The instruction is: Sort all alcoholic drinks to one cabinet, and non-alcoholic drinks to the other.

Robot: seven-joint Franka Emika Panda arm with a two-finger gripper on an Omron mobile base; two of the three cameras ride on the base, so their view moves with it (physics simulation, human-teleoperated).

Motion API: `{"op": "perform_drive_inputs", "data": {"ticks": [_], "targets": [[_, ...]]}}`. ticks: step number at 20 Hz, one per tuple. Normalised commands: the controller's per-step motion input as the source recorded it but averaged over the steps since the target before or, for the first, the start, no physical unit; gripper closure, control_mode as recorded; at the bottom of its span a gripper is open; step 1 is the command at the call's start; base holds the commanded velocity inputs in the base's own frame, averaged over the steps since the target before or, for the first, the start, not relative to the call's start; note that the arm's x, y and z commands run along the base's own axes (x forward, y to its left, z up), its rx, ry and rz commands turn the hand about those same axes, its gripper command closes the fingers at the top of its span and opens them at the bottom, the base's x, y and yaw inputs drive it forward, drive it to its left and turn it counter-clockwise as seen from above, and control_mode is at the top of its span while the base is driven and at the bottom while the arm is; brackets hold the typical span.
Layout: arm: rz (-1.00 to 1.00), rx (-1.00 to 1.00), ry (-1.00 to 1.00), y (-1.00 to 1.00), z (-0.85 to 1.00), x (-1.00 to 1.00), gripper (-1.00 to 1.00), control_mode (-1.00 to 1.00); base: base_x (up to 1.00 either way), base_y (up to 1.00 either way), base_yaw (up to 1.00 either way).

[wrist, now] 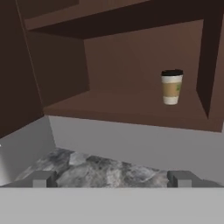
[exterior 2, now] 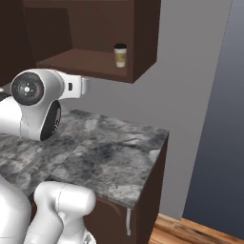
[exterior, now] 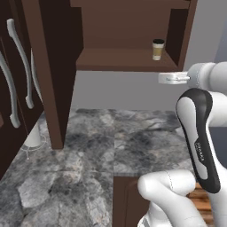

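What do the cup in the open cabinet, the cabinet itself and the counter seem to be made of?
Cup: probably paper, matte tan wall with a small green mark, under a black lid, likely plastic.
Cabinet: seemingly wood, dark brown and matte; its flat rendered shelf and walls show no clear grain.
Counter: looks like polished stone, marble or granite, from its mottled grey veining.

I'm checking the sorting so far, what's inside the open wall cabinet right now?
One tan coffee cup with a black lid stands upright on the bottom shelf of the open wall cabinet, toward its right. Anything higher up is out of frame.
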Motion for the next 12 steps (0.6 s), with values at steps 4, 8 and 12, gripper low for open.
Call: {"op": "perform_drive_inputs", "data": {"ticks": [4, 8, 12], "targets": [[0.00, 0.00, 0.00, 0.00, 0.00, 0.00, -1.00, 1.00, -0.30, 0.00, 0.10], [0.00, 0.00, 0.00, 0.00, 0.00, 0.00, -1.00, 1.00, -0.39, 0.00, 0.15], [0.00, 0.00, 0.00, 0.00, 0.00, 0.00, -1.00, 1.00, -0.40, -0.01, 0.13]]}}
